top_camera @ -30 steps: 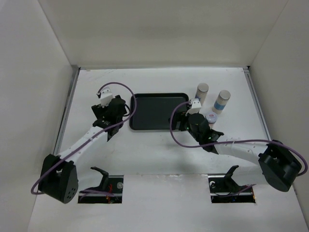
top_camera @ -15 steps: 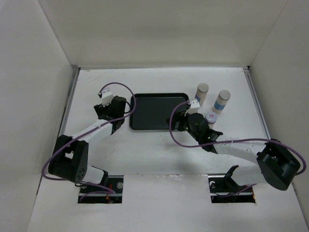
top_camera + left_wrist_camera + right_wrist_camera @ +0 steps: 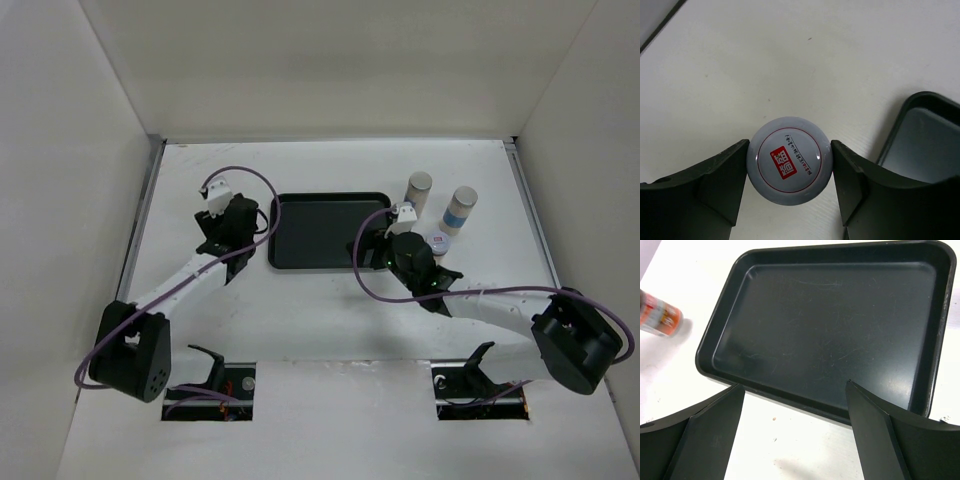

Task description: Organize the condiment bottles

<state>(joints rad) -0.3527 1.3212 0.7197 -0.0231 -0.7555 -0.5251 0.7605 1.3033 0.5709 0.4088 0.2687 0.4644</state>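
Observation:
In the left wrist view, a short jar with a red-marked white lid (image 3: 790,161) stands on the table between the fingers of my left gripper (image 3: 790,150), and both fingers press against the lid's sides. From above, the left gripper (image 3: 225,240) sits just left of the black tray (image 3: 330,230) and hides this jar. My right gripper (image 3: 793,386) is open over the tray's near rim (image 3: 805,407) with nothing between its fingers. Two tall pale bottles (image 3: 419,190) (image 3: 460,210) and another short jar (image 3: 437,243) stand right of the tray.
The tray's corner (image 3: 920,145) lies close to the right of the left gripper. A jar with an orange-red label (image 3: 657,315) shows left of the tray in the right wrist view. White walls enclose the table on three sides.
The left gripper's jaws have narrowed onto the short jar, and the left arm's elbow swung about. The right arm has barely moved and stays open.

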